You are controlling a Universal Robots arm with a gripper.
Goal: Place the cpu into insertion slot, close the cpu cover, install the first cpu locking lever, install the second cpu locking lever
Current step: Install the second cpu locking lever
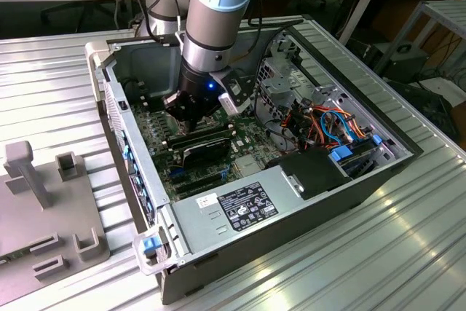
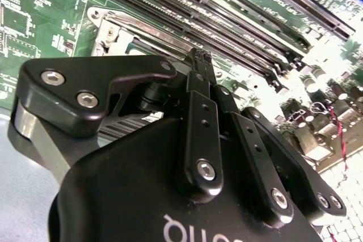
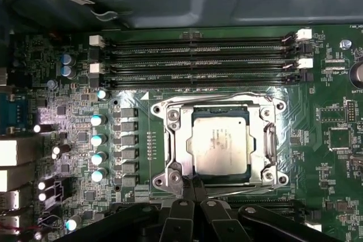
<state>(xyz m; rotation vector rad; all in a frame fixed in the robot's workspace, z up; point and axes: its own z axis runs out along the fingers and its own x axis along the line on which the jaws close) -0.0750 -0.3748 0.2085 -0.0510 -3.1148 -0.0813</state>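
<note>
Silver-grey cpu lies seated in the insertion slot, framed by the cpu cover, lowered flat around it on the green motherboard; memory slots run alongside. Tool sits at the socket's edge, fingers pressed together, holding nothing visible.

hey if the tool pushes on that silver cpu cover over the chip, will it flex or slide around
The cpu cover looks like thin sheet metal framing a large window, so it may spring a little under pressure. It seems held to the socket frame by its hinge and latch levers, so sliding is unlikely. The cpu shows through the window, so a slipped push could land on it.
</note>
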